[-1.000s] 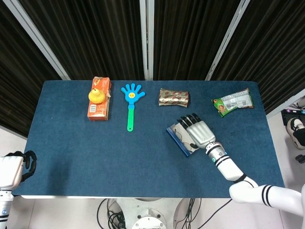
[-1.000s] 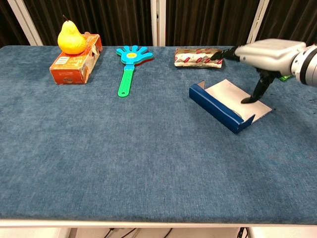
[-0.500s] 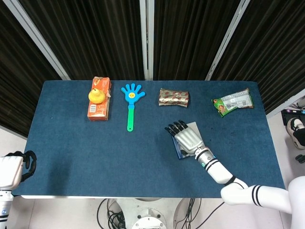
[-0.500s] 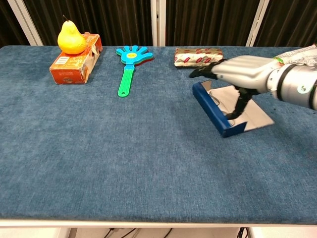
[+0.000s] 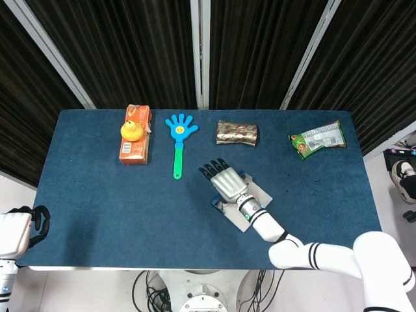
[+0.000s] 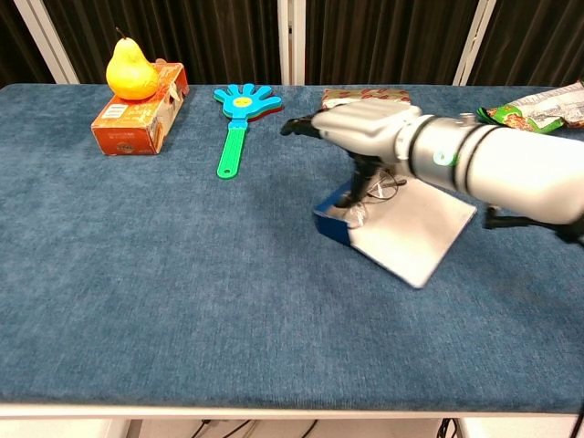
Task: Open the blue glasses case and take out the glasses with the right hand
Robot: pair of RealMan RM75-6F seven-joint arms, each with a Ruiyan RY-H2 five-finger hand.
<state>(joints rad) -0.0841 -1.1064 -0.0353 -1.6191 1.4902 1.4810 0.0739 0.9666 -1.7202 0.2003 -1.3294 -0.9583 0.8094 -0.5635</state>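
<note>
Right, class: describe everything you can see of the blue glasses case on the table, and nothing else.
The blue glasses case lies open on the dark blue cloth table, right of centre. Its low blue wall faces the chest camera, and its pale grey lining or flap spreads flat towards the right. It looks like stiff card or plastic. Thin wire-framed glasses show inside it. The right hand hovers over it, a dark finger reaching down into the case.

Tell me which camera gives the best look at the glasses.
The chest view: the glasses show as thin wire frames beside the right hand, inside the blue glasses case. In the head view the hand covers them.
</note>
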